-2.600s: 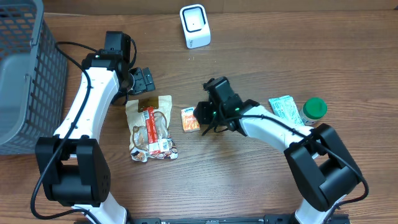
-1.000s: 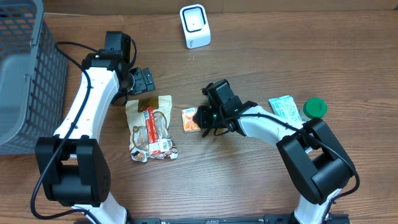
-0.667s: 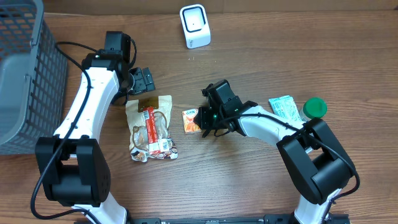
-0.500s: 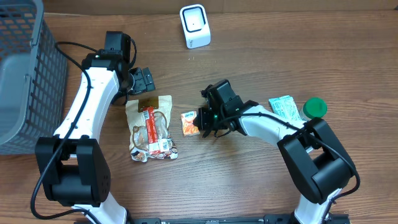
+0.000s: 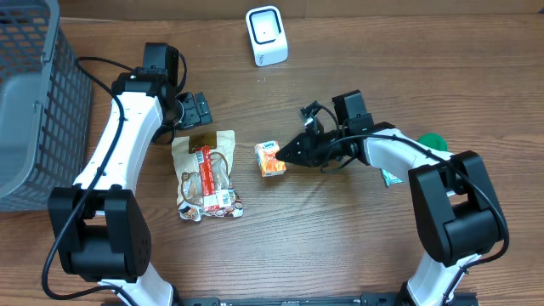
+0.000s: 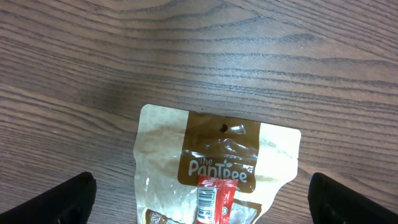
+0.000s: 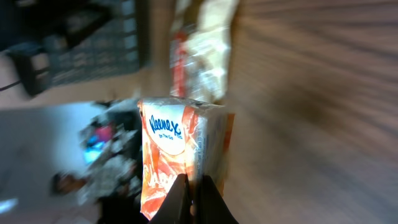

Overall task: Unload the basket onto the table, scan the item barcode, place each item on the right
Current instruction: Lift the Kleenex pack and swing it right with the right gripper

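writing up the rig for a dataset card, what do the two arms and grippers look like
Both match: the left arm and right arm have smooth white link shells between bulky black joint housings. Thin black cables loop alongside. The left gripper and right gripper are black. No markings are legible.

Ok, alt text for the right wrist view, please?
An orange Kleenex pocket pack, pinched at its lower edge by the right gripper, fills the centre of a blurred frame. Behind it lie a snack bag and the wooden table.

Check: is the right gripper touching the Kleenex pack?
Touching. The right wrist view shows the right gripper shut on the lower edge of the Kleenex pack.
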{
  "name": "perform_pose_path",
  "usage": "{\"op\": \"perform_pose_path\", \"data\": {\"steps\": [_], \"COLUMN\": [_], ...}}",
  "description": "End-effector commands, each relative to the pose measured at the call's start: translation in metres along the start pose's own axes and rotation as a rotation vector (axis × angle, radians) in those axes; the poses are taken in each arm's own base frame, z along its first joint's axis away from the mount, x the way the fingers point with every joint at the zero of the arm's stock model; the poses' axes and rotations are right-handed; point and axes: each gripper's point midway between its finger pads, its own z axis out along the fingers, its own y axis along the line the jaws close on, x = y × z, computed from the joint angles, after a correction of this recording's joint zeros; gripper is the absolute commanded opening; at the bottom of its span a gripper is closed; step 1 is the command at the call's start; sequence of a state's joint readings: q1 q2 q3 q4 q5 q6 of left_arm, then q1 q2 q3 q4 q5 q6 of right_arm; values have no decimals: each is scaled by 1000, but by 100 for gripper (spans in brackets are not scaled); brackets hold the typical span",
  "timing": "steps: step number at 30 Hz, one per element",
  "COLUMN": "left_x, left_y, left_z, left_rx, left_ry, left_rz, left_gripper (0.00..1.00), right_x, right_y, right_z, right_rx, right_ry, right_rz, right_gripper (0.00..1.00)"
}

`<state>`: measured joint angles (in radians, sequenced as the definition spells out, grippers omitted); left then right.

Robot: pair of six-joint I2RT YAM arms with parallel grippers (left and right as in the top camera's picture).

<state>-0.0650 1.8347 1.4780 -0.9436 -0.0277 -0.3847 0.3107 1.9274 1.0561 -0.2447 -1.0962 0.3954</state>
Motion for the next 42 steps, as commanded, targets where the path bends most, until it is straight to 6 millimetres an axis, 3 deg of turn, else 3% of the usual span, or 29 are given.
{"op": "perform_pose_path", "data": {"steps": [1, 7, 15, 23, 29, 42], "left_x": [-5, -5, -5, -5, -5, -5], "left_y": [-1, -1, -1, -1, -1, -1], "left_z": [-7, -7, -7, -7, -7, -7], "left_rx": [4, 4, 4, 4, 4, 4], "left_ry": [-25, -25, -25, -24, -25, -24], "left_rz": [20, 20, 20, 19, 20, 20], "left_gripper": [100, 100, 100, 100, 100, 100], "right_x": [12, 13, 1, -9, -2, 47], "right_y": [32, 54, 43, 61, 96, 187], "right_z": [-14, -46, -80, -133, -164, -191], "right_rx": [-230, -423, -412, -399, -384, -354], "right_ry": [76, 95, 4, -123, -191, -236], "right_rz": [-43, -85, -5, -2, -90, -363], "right_gripper": [4, 4, 4, 4, 4, 4]}}
